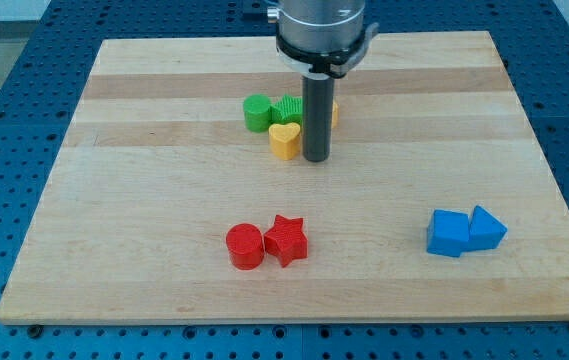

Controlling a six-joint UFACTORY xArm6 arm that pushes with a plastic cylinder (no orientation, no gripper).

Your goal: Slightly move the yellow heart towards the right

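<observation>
- The yellow heart (pixel 284 140) lies on the far half of the bench (pixel 144 250), a little left of centre, touching or nearly touching the green blocks behind it.
- My tip (pixel 316 159) rests on the bench just beside the heart's right side; whether it touches the heart I cannot tell.
- There is no claw on this arm, only the rod, so nothing is open, closed or held.
- Just behind the heart sit a green cylinder (pixel 257 113) and another green block (pixel 289 108), shape unclear, packed close together.
- A further yellow block (pixel 334 110) peeps out from behind the rod on its right; its shape is hidden.
- As I judge it, the tip stands on the wrong side: the heart must go right, and the tip blocks that way. It needs to come round to the heart's left.
- Risk: going round the far side would knock the green blocks, since they crowd the heart there. The near side looks the safer path.
- Risk: a push from the left that lands off-centre could spin the heart or shove it far into the green block.
- Risk: too long a push, when only a slight move is asked.
- Well apart, near the front: a red cylinder (pixel 245 246) touching a red star (pixel 286 240), and at the right a blue cube (pixel 449 233) touching a blue block (pixel 487 229).
</observation>
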